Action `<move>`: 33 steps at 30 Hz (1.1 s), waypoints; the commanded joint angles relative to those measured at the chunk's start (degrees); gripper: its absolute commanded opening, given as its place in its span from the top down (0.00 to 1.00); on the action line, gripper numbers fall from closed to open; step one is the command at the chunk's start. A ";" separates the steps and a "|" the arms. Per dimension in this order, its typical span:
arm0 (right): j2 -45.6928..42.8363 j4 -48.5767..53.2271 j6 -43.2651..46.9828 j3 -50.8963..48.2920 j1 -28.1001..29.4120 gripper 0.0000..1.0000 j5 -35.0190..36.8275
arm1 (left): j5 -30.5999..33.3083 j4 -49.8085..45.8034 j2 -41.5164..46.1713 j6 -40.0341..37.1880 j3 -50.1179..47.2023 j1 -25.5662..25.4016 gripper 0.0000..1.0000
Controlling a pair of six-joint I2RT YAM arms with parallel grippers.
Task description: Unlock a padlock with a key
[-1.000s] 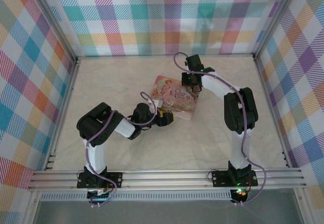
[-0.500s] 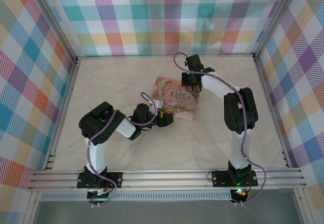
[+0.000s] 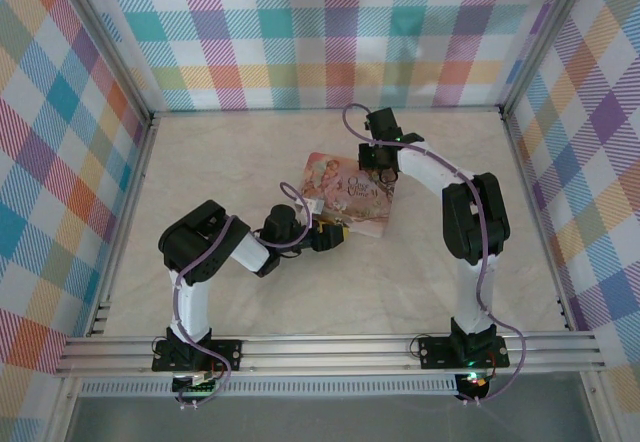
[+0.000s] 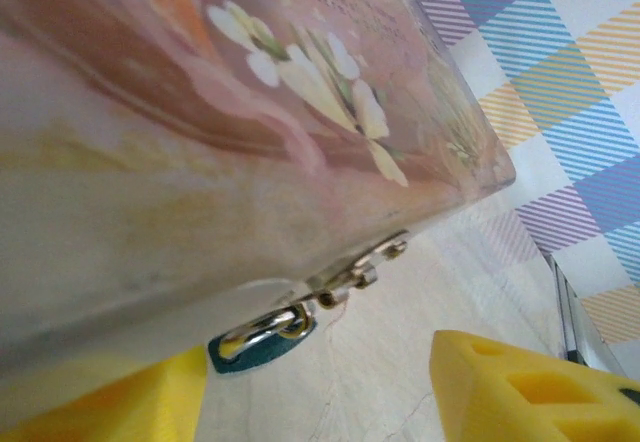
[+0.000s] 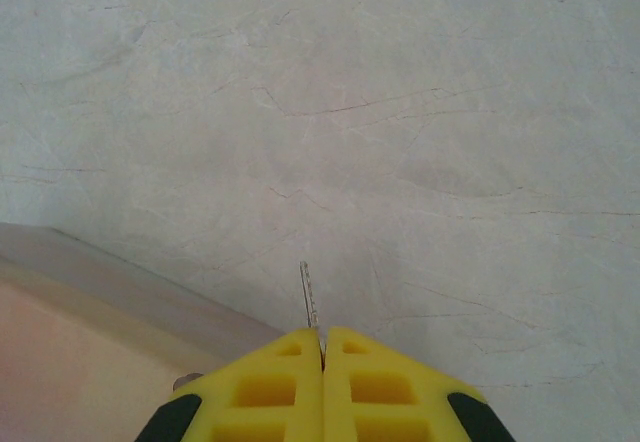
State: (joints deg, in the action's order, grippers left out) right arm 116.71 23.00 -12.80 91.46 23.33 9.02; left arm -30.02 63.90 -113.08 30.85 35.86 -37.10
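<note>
The pink floral tin (image 3: pixel 348 192) is seen lying flat near the middle of the counter (image 3: pixel 250 302), a little toward the far edge and turned at a slant to it. Its lid is down and shut, so nothing of what it holds can be made out.

Over to the left wrist view: the tin's side is met close up, and a small silvery hasp (image 4: pixel 358 270) is picked out on its lower edge. The padlock (image 4: pixel 250 350) is hung from that hasp. Its blue body is low against the counter, and its thin shackle (image 4: pixel 262 326) is threaded through the metalwork. Whether the shackle is latched cannot be told.

The left tool (image 4: pixel 320 392) is held wide at the tin's near side, with nothing gripped. The padlock is just beside one of the yellow fingers (image 4: pixel 110 402); contact there cannot be judged.

Now the right wrist view: the right tool (image 5: pixel 322 347) is pressed narrow, and the key (image 5: pixel 309 297) is pinched between its tips. Only a thin pale blade is shown poking out over bare counter. The tin's rim is caught just beside this tool. From above, the right tool is placed at the tin's far right corner, so the tin is set between key and padlock.
</note>
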 commanded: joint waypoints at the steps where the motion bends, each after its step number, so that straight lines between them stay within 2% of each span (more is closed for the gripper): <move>1: -0.65 6.18 -0.12 -0.54 2.60 1.00 -4.07 | -0.88 3.31 -0.02 -0.97 1.84 -0.91 0.37; 5: -0.52 6.09 -0.12 -0.53 2.77 1.00 -4.00 | -0.12 3.16 -0.39 -1.09 2.73 -1.56 0.28; 7: -0.60 6.09 -0.12 -0.56 2.77 1.00 -4.01 | -0.30 2.42 -0.73 -1.31 3.55 -1.96 0.28; 11: -1.14 6.35 0.10 -0.57 2.77 1.00 -3.58 | -1.07 2.71 -1.28 -0.52 4.45 -2.27 0.37; 24: -6.58 9.90 1.73 2.47 2.29 1.00 1.36 | 1.68 1.89 0.43 -1.23 2.02 -2.10 0.37; 33: -16.40 11.41 -1.61 -7.12 -1.08 1.00 7.94 | 0.86 1.28 0.62 -1.41 1.85 -2.09 0.36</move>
State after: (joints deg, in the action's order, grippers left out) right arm 104.99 31.81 -12.64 87.99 23.90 13.21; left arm -29.43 63.07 -113.84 30.61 37.43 -38.94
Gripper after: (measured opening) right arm 0.051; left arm 0.639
